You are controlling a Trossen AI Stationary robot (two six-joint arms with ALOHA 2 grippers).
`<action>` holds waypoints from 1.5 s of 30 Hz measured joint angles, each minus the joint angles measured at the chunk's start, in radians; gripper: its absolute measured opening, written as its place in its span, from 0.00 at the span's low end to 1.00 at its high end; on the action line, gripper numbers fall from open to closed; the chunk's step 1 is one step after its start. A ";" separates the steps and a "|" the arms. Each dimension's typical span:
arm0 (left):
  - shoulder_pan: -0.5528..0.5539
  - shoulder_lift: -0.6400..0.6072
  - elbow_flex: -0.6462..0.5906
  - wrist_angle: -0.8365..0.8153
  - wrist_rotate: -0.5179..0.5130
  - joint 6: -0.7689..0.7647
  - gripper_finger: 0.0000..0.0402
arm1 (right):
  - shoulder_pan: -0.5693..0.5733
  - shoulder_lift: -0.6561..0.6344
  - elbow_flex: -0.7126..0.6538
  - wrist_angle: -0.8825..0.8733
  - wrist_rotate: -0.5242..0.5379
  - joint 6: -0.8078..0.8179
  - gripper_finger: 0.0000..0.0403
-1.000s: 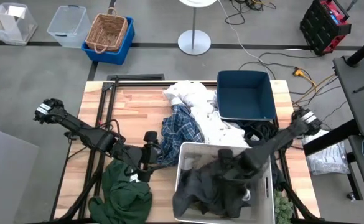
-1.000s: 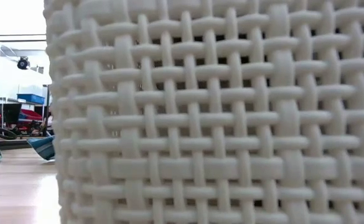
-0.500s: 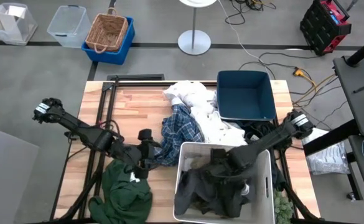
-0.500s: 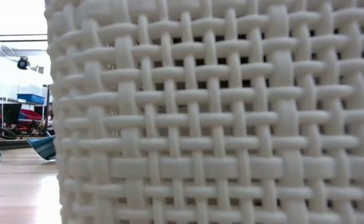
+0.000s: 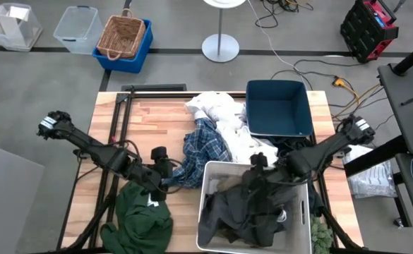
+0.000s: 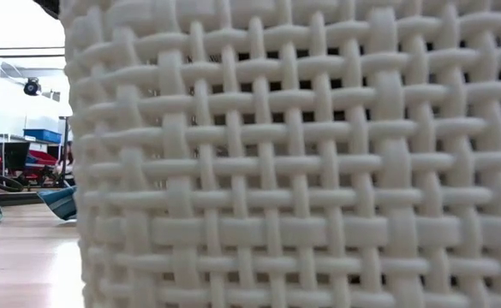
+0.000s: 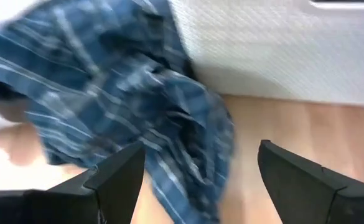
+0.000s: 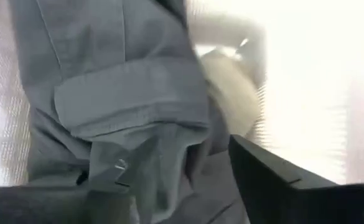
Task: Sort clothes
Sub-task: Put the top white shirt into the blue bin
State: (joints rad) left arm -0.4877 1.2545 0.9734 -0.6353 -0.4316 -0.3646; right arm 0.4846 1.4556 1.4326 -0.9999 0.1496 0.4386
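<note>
Dark grey garment lies in the bin; right hand drawing back

High view: the dark grey fabric garment (image 5: 245,212) fills the white woven plastic bin (image 5: 210,185) on the wooden worktop (image 5: 150,120); the right hand (image 5: 257,168) has withdrawn to the bin's far rim, suggesting that piece is sorted. Left wrist view: left hand (image 7: 197,171) spread wide before the blue-and-white plaid garment (image 7: 107,93) beside the bin. Low view: bin wall hides most of the view. Right wrist view: right hand partly open.

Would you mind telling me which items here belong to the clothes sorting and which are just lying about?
Part of the job:
- dark grey garment in the white bin, under the right pincer
- plaid shirt, beside the open left pincer
- white garment
- green garment
- navy bin

Lying about:
- wicker basket
- small table base
- cables
</note>
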 joint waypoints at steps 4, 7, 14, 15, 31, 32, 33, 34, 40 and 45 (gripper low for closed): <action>-0.004 -0.002 0.010 -0.028 -0.023 -0.035 0.72 | 0.007 -0.083 0.000 -0.036 0.133 -0.004 0.52; 0.006 0.000 0.013 -0.028 -0.127 -0.019 0.72 | -0.001 -0.150 0.000 -0.074 0.279 0.049 0.54; 0.137 -0.016 0.013 -0.007 -0.309 0.156 0.72 | -0.099 -0.308 0.000 -0.132 0.352 0.123 0.53; 0.178 -0.020 0.014 0.004 -0.298 0.202 0.72 | -0.110 -0.321 0.000 -0.132 0.352 0.120 0.53; 1.281 0.071 0.014 0.316 0.862 0.833 0.64 | -0.134 -0.312 0.000 -0.131 0.340 0.059 0.53; 1.318 0.095 0.014 0.347 0.896 0.826 0.63 | -0.134 -0.305 0.000 -0.130 0.339 0.059 0.53; 1.344 0.121 0.014 0.379 0.934 0.819 0.63 | -0.134 -0.299 0.000 -0.130 0.337 0.059 0.53; 1.360 0.146 0.014 0.409 0.972 0.816 0.63 | -0.134 -0.293 0.000 -0.130 0.332 0.059 0.53; 1.363 0.280 0.018 0.515 0.998 0.849 0.63 | -0.134 -0.279 0.000 -0.129 0.314 0.073 0.53; 1.364 0.388 0.070 0.502 0.989 0.862 0.63 | -0.134 -0.281 0.000 -0.129 0.315 0.074 0.53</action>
State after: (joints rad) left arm 0.8761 1.6425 1.0431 -0.1329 0.5574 0.4971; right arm 0.3508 1.1743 1.4330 -1.1286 0.4645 0.5125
